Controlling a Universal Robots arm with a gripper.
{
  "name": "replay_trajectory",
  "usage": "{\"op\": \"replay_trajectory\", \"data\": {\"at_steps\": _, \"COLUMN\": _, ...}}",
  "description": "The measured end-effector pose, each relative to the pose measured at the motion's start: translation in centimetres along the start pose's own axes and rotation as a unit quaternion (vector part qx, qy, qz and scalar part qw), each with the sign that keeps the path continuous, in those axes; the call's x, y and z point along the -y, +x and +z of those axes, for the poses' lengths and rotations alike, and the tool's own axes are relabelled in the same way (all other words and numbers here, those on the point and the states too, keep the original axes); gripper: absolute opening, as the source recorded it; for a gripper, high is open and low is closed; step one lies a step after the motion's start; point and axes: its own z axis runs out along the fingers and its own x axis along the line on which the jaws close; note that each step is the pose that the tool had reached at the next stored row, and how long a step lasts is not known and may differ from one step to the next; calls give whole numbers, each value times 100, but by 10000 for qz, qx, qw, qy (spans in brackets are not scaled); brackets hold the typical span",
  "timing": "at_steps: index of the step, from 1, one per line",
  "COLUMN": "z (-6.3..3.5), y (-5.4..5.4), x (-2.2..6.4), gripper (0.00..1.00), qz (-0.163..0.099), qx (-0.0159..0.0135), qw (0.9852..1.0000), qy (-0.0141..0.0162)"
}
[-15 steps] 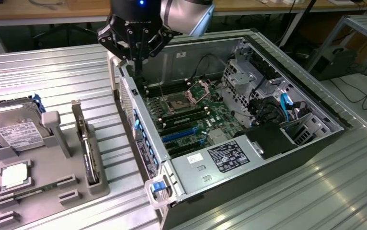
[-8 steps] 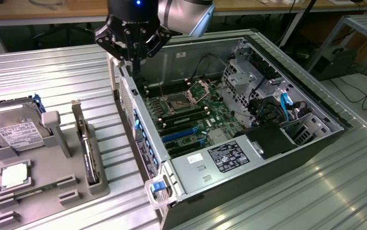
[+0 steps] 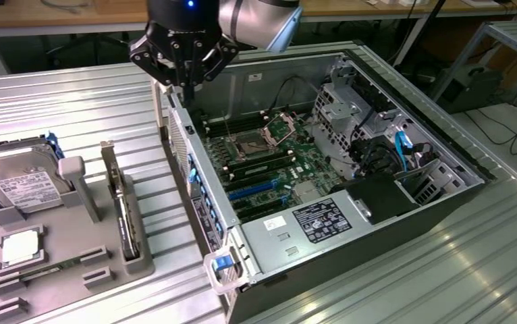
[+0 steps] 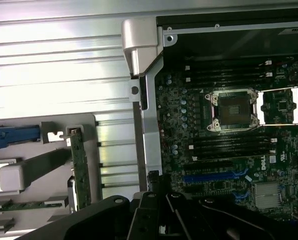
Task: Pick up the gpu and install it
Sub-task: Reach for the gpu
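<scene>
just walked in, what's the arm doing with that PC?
The arm's end effector is shut, holding nothing visible, and hovers over the open computer case, at the wall nearest the grey holder. The gpu stands edge-on in that holder, not yet picked up, near the hard drive.

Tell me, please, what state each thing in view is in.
Black end effector: shut, empty, above the case wall.
Thin black gpu card: upright on edge in the grey holder, not installed.
Silver hard drive with white label: leaning in the holder.
Small square silver chip: flat in the holder.
Grey metal computer case: side open.
Silver processor socket: lid raised, empty.
</scene>
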Motion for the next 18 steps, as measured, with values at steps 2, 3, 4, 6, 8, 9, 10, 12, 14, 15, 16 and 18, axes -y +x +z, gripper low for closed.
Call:
{"op": "replay_trajectory", "data": {"at_steps": 2, "z": 0, "y": 9, "x": 1, "gripper": 11, "qz": 0, "qx": 0, "qw": 10000, "qy": 0}}
{"op": "replay_trajectory", "data": {"at_steps": 3, "z": 0, "y": 15, "x": 1, "gripper": 11, "qz": 0, "qx": 0, "qw": 10000, "qy": 0}}
{"op": "replay_trajectory", "data": {"at_steps": 4, "z": 0, "y": 20, "x": 2, "gripper": 11, "qz": 0, "qx": 0, "qw": 10000, "qy": 0}}
{"op": "replay_trajectory", "data": {"at_steps": 6, "z": -1, "y": 31, "x": 2, "gripper": 11, "qz": 0, "qx": 0, "qw": 10000, "qy": 0}}
{"op": "replay_trajectory", "data": {"at_steps": 8, "z": -1, "y": 41, "x": 3, "gripper": 11, "qz": 0, "qx": 0, "qw": 10000, "qy": 0}}
{"op": "replay_trajectory", "data": {"at_steps": 9, "z": -1, "y": 46, "x": 3, "gripper": 11, "qz": 0, "qx": 0, "qw": 10000, "qy": 0}}
{"op": "replay_trajectory", "data": {"at_steps": 10, "z": -1, "y": 51, "x": 4, "gripper": 11, "qz": 0, "qx": 0, "qw": 10000, "qy": 0}}
{"op": "replay_trajectory", "data": {"at_steps": 12, "z": -2, "y": 63, "x": 5, "gripper": 11, "qz": 0, "qx": 0, "qw": 10000, "qy": 0}}
{"op": "replay_trajectory", "data": {"at_steps": 14, "z": -2, "y": 73, "x": 6, "gripper": 11, "qz": 0, "qx": 0, "qw": 10000, "qy": 0}}
{"op": "replay_trajectory", "data": {"at_steps": 15, "z": -2, "y": 78, "x": 6, "gripper": 11, "qz": 0, "qx": 0, "qw": 10000, "qy": 0}}
{"op": "replay_trajectory", "data": {"at_steps": 16, "z": -2, "y": 83, "x": 6, "gripper": 11, "qz": 0, "qx": 0, "qw": 10000, "qy": 0}}
{"op": "replay_trajectory", "data": {"at_steps": 18, "z": -3, "y": 94, "x": 7, "gripper": 11, "qz": 0, "qx": 0, "qw": 10000, "qy": 0}}
